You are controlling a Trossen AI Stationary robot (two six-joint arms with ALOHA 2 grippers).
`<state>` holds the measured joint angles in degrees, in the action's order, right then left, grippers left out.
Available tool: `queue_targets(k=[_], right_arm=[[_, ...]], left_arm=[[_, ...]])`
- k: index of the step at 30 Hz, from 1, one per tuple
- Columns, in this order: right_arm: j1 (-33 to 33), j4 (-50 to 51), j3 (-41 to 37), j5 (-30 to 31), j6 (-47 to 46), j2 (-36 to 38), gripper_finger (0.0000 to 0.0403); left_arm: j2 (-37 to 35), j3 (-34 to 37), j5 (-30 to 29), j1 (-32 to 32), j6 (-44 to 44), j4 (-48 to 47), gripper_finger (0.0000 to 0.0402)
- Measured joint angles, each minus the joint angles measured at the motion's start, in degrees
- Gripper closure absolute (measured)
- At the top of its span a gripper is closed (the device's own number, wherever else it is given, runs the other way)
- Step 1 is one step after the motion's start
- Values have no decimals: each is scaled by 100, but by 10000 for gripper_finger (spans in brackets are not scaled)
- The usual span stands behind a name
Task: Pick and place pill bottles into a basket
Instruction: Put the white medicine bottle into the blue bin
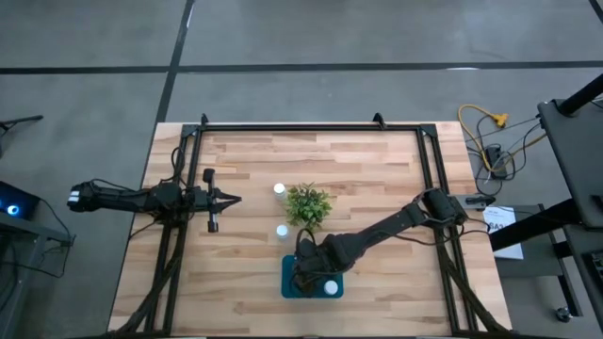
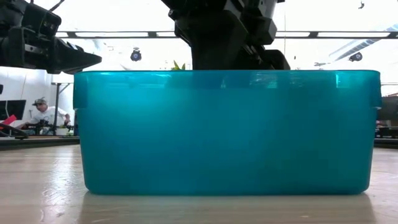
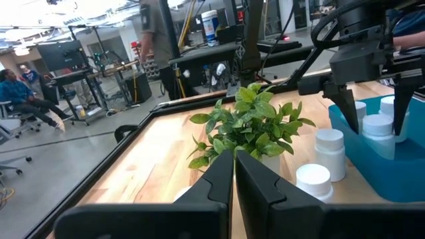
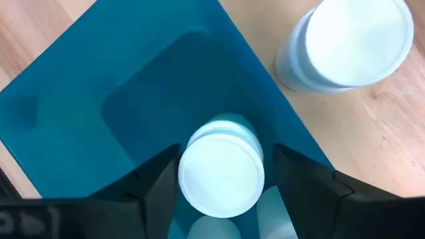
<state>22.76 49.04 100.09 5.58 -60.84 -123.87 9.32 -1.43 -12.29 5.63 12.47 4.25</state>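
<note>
Teal basket (image 2: pixel 227 134) wall fills our low view. We hold our right gripper (image 4: pixel 222 176) over it, fingers apart on either side of a pill bottle (image 4: pixel 221 172) that stands upright inside. Lifting crookedly could snag and tip it. Our left gripper (image 1: pixel 215 199), closed, waits well away.

I see a big lab: a person (image 3: pixel 20 93) at desks upper left, screens (image 3: pixel 61 54), cables (image 1: pixel 490 141), grey floor (image 1: pixel 85 56).
</note>
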Motion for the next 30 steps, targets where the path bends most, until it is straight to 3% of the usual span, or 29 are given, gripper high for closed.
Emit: queue_targets(k=[10, 19, 30], right_arm=[[-71, 1, 0, -286, 57, 23, 148], [-144, 3, 18, -306, 132, 259, 158], [-620, 66, 1065, -278, 1456, 372, 163]], left_arm=[[0, 0, 1, 1, 0, 0, 401], [-6, 2, 0, 0, 0, 2, 401], [-8, 0, 1, 0, 31, 338, 401]])
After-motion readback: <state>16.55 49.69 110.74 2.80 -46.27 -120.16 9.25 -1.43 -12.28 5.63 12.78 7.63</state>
